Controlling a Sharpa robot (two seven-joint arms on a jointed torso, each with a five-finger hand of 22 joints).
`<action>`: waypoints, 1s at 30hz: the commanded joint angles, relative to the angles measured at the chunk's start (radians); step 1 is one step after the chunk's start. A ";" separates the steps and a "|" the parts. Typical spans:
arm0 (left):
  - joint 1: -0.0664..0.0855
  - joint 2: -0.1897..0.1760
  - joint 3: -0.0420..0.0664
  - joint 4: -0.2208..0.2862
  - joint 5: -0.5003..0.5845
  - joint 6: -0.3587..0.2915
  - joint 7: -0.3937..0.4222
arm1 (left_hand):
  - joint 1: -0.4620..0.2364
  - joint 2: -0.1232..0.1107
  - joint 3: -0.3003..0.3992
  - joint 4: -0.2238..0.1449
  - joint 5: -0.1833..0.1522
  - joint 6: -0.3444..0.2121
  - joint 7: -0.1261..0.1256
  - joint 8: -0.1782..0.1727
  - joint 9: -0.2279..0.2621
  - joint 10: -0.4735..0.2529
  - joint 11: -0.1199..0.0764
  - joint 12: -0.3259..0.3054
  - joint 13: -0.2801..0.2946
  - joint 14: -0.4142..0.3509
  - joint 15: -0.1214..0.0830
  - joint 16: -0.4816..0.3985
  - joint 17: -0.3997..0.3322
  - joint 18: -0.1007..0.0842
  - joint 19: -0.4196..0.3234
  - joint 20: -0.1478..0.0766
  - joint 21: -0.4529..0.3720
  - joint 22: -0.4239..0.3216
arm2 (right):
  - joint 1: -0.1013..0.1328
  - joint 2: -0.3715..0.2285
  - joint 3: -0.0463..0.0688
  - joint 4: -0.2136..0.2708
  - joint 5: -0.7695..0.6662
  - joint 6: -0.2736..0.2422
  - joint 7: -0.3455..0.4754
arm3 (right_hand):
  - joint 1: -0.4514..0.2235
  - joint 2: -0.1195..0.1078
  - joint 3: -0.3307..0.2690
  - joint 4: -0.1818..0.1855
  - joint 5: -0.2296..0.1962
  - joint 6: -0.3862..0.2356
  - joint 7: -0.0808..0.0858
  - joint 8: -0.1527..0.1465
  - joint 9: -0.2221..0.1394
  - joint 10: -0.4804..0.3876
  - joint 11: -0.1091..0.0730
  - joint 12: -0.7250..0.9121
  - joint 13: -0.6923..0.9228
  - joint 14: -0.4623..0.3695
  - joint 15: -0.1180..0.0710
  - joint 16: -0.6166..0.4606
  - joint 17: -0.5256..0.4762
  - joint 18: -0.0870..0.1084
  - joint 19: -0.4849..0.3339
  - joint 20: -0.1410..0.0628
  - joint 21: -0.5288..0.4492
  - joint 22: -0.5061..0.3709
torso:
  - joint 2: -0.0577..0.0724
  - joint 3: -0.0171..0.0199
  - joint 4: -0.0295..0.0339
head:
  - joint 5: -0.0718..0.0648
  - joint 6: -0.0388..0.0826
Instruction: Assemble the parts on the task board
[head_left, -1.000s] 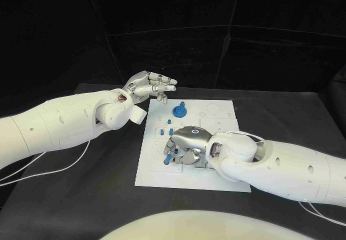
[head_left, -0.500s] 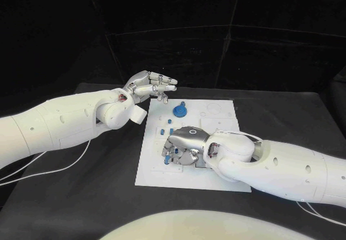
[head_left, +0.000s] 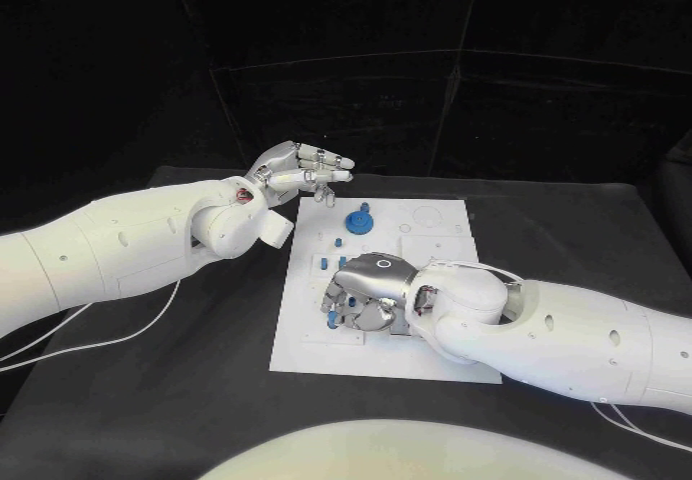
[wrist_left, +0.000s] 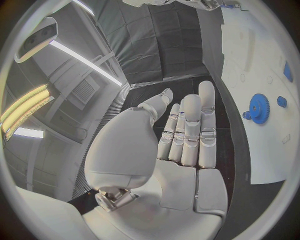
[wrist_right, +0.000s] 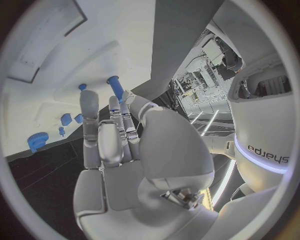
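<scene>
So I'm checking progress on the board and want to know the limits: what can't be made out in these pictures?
- Head view: the right hand covers the task board's middle; what lies beneath is hidden.
- Whether its fingers touch the blue peg: unclear in the right wrist view.
- Small blue parts: too small to tell shapes.
- Left wrist view: the board is cut off beyond the blue gear.

White rounded arms, silver hands, thin white cables.
</scene>
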 joint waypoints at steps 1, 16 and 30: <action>0.002 0.000 0.001 0.001 0.005 0.010 0.001 | 0.001 0.009 -0.003 -0.001 -0.001 -0.001 0.005 0.004 0.000 -0.006 0.002 0.006 0.001 -0.009 -0.001 -0.002 -0.001 0.014 -0.002 0.008 -0.004 -0.001 | 0.001 -0.005 0.000 0.003 -0.006 -0.046 -0.011 | -0.017 -0.024 0.001 0.002 -0.007 -0.026 0.009 -0.009 -0.002 -0.039 0.012 -0.022 -0.003 0.014 0.011 -0.005 -0.015 0.001 -0.017 0.010 -0.009 -0.021 | 0.000 0.0001 0.0004 | 0.000 0.000; 0.001 -0.001 0.001 -0.003 0.005 0.012 0.000 | 0.003 0.010 -0.002 -0.002 -0.001 -0.002 0.005 0.004 0.000 -0.007 0.003 0.008 0.001 -0.009 -0.001 -0.001 -0.002 0.014 -0.001 0.008 -0.005 -0.001 | 0.015 -0.149 0.013 0.100 0.126 -0.259 -0.045 | -0.059 -0.030 -0.110 0.040 0.006 -0.078 0.013 0.015 0.009 -0.101 0.021 0.022 0.016 -0.011 0.023 -0.032 -0.082 0.016 -0.070 0.031 -0.061 -0.093 | -0.002 -0.0006 -0.0008 | -0.017 0.008; 0.001 -0.010 0.000 0.009 0.005 0.008 -0.001 | 0.003 0.010 -0.002 -0.002 -0.001 -0.002 0.005 0.004 0.000 -0.007 0.003 0.008 0.001 -0.009 -0.001 -0.001 -0.002 0.014 -0.001 0.008 -0.005 -0.001 | 0.064 -0.426 0.032 0.192 0.479 -0.201 -0.319 | -0.189 -0.040 -0.315 0.195 0.188 -0.024 -0.059 0.114 0.028 0.153 -0.068 0.665 0.571 0.062 -0.045 0.138 0.272 -0.029 0.115 -0.047 0.129 0.206 | -0.001 -0.0032 -0.0085 | -0.095 0.035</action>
